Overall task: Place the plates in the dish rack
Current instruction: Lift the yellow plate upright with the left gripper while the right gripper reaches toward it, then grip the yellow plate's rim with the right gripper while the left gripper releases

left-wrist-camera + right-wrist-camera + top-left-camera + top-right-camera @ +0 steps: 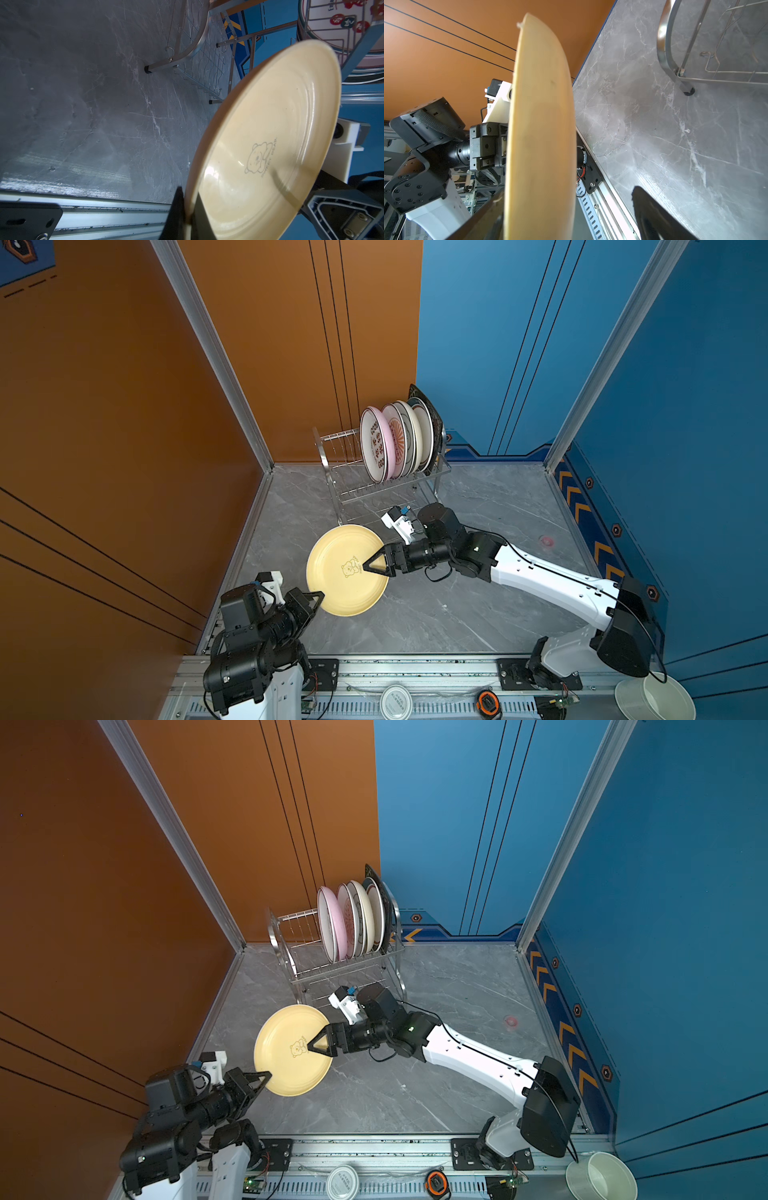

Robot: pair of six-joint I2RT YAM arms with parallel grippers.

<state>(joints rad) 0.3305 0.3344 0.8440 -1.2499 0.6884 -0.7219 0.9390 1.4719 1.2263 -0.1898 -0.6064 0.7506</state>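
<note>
**Surroundings.** Grey marble table point(478, 614) walled in orange and blue. The dish rack point(340, 493) stands at the far middle. A row of plates point(397, 439) stands on edge, packed at the right end of its upper tier: a white plate with red characters point(374, 448) leftmost and a black square plate point(430, 414) at the far end. On the near rail lie a round white lid point(396, 699) and an orange tape measure point(488, 701). A white bucket-like container point(654, 699) sits at the near right corner.

**Obstructions.** The rack's wavy-wire lower shelf point(207, 68) and front feet lie just beyond the far rim of the yellow plate point(347, 570). The right arm's wrist camera sits between that plate and the rack.

**Item and position.** The yellow plate, with its bear print, is held off the table in front of the rack, left of centre in both top views.

**Grippers.**
- The left gripper point(319, 598) is pinched tight on the plate's near-left rim, one finger on each face point(188, 199).
- The right gripper point(365, 566) straddles the right rim with its jaws wide. One finger lies over the printed face near the bear. In the right wrist view the other finger point(654, 214) stands well clear of the underside.

**Orientation.** The printed face is turned up toward the overhead camera, and the plate is somewhat tilted. The held diameter runs from the left gripper at near left toward the rack at far right.
</note>
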